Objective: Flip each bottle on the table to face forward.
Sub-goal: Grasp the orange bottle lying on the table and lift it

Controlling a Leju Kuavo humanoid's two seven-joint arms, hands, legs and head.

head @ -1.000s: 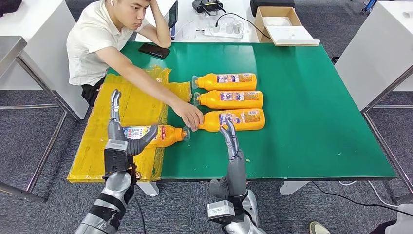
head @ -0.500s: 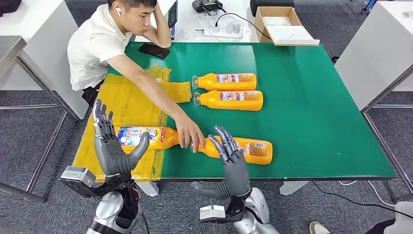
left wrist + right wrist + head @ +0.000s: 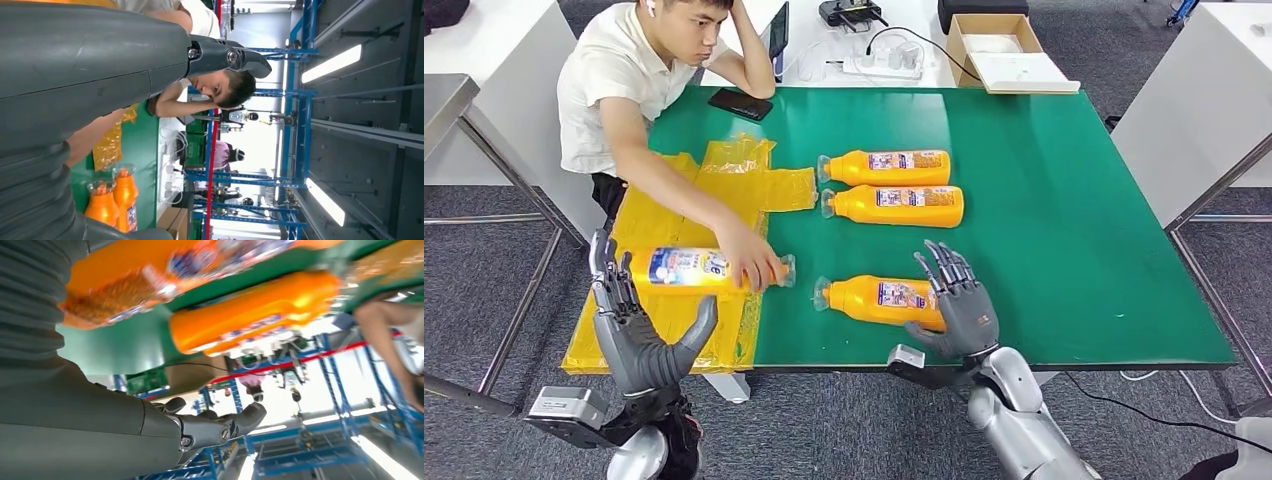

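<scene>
Four orange bottles lie on their sides on the green table point(image 3: 1074, 200). Two lie side by side at the back, one point(image 3: 886, 167) behind the other point(image 3: 894, 205). A third bottle point(image 3: 876, 299) lies near the front edge, cap to the left; my right hand point(image 3: 956, 308) sits at its base end with fingers spread, gripping nothing. The fourth bottle point(image 3: 682, 269) lies on yellow plastic sheeting point(image 3: 679, 215), with a person's hand point(image 3: 749, 265) on its neck. My left hand point(image 3: 639, 335) is raised and open off the table's front left. The right wrist view shows two bottles point(image 3: 150, 270) point(image 3: 255, 310).
A person point(image 3: 639, 80) sits at the table's left rear, one arm stretched over the sheeting. A black phone point(image 3: 740, 103) lies on the far left of the table. Behind the table are a power strip point(image 3: 879, 62) and a cardboard box point(image 3: 1004, 50).
The person's hand has moved left onto the bottle on the sheeting and shifted it left. My right hand has moved right to the front bottle's base. My left hand has risen a little.
</scene>
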